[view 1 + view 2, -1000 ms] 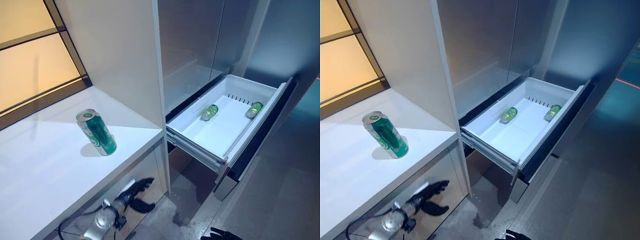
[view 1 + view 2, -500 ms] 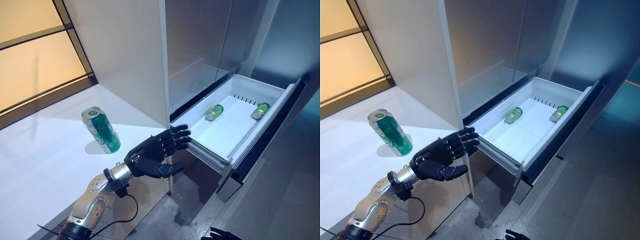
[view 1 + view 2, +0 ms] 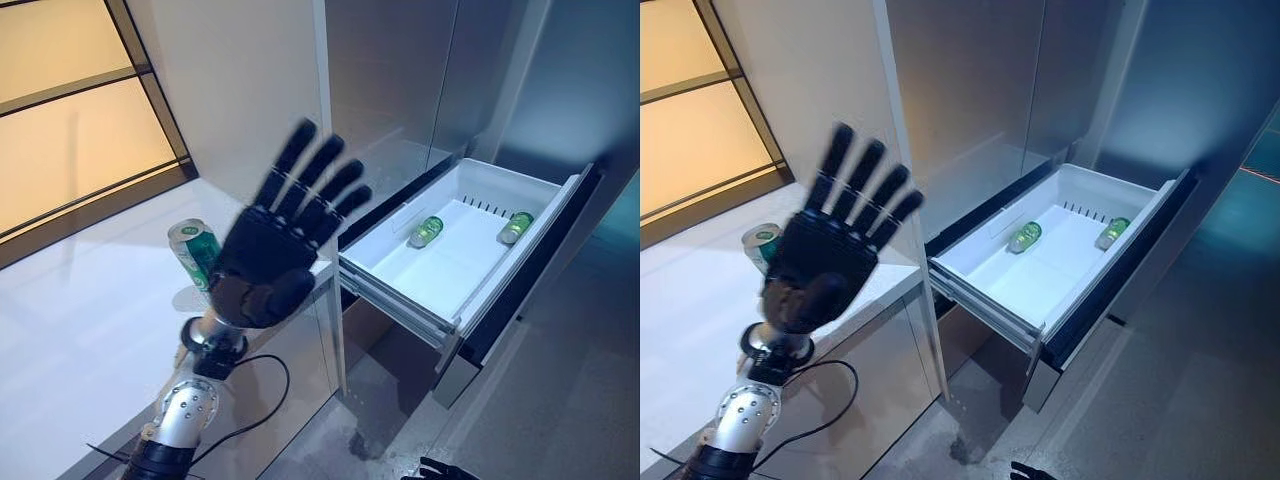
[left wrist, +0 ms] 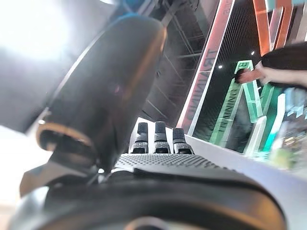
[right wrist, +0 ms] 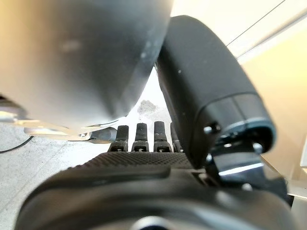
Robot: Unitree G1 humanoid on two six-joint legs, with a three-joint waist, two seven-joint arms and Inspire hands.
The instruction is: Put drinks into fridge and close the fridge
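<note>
A green drink can [image 3: 193, 248] stands upright on the white counter [image 3: 80, 320], partly hidden behind my left hand [image 3: 265, 260]. That hand is raised above the counter's edge, open, with its fingers [image 4: 156, 139] spread and nothing in it. The white fridge drawer [image 3: 395, 292] is pulled out at the right. Two green cans lie on their sides in it, one near its left wall [image 3: 427, 230] and one at its far right [image 3: 515, 226]. My right hand [image 3: 435, 468] hangs low near the floor, fingers [image 5: 144, 139] straight and empty.
A tall white cabinet panel [image 3: 240, 90] rises between the counter and the fridge's shut steel doors [image 3: 390, 80]. A window [image 3: 70, 130] runs behind the counter. The drawer's dark front [image 3: 520, 300] juts out over the grey floor [image 3: 560, 400]. A person's arm [image 4: 268, 72] shows far off in the left wrist view.
My left hand has risen from beside the counter's edge to in front of the standing can, with its fingers now spread upward. The cans have not moved.
</note>
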